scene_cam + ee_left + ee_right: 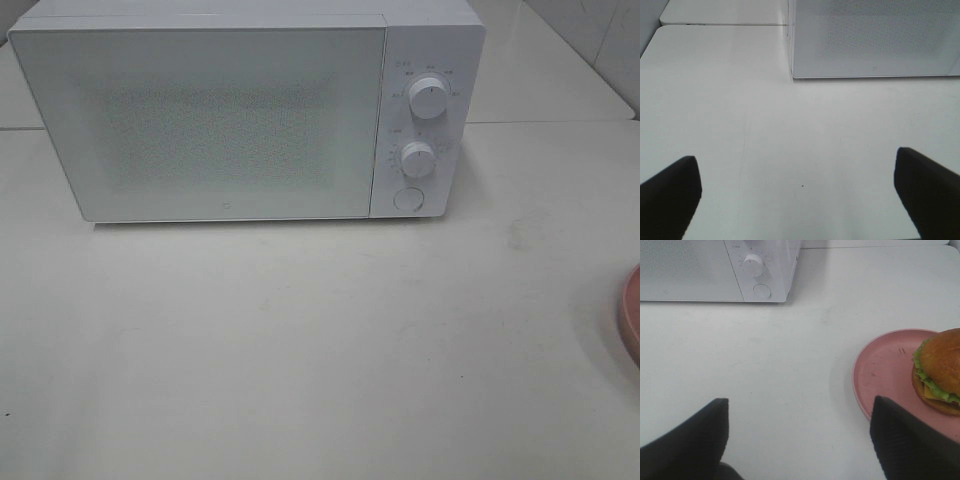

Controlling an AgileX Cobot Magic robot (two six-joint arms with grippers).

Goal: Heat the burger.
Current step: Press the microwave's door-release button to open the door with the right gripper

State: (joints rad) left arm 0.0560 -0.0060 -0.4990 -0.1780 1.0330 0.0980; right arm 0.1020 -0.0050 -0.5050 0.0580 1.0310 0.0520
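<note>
The burger [940,372] with a golden-brown bun, green lettuce and yellow cheese sits on a pink plate [885,370] in the right wrist view. In the exterior high view only the plate's rim [630,315] shows at the right edge; the burger is out of that view. My right gripper [797,440] is open, hovering over bare table beside the plate, one finger [907,442] overlapping the plate's rim in the picture. My left gripper [797,192] is open wide over bare table, short of the white microwave [230,110], whose door is closed. Neither gripper appears in the exterior high view.
The microwave's panel carries two knobs [428,97] [417,158] and a round button [408,199]. The white table [300,340] stretches in front of the microwave. A seam between tabletops [725,24] runs behind the microwave's left side.
</note>
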